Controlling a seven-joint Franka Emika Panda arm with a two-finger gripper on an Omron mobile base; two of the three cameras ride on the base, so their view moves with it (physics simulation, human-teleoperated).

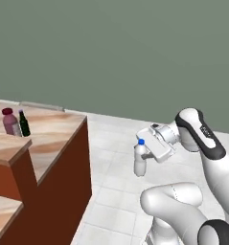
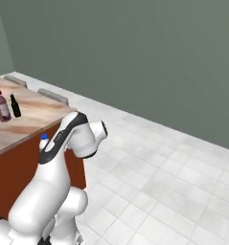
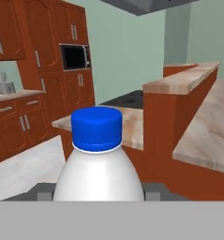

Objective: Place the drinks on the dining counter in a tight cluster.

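White bottle (image 1: 140,159) with blue cap is pinched between the gripper (image 1: 143,158) fingers, upright, held in the air above the tiled floor (image 1: 116,158), well apart from the dining counter (image 1: 53,131). Maroon bottle (image 1: 10,122) and green bottle (image 1: 23,123) stand just beside each other on that counter.

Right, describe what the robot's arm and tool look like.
The arm is glossy white with rounded, bulbous links and dark grey to black bands at the joints. A silver-grey ring sits at the wrist. The tool has a boxy white body. No cables are visible, but a small marking is, on a dark band of the arm.
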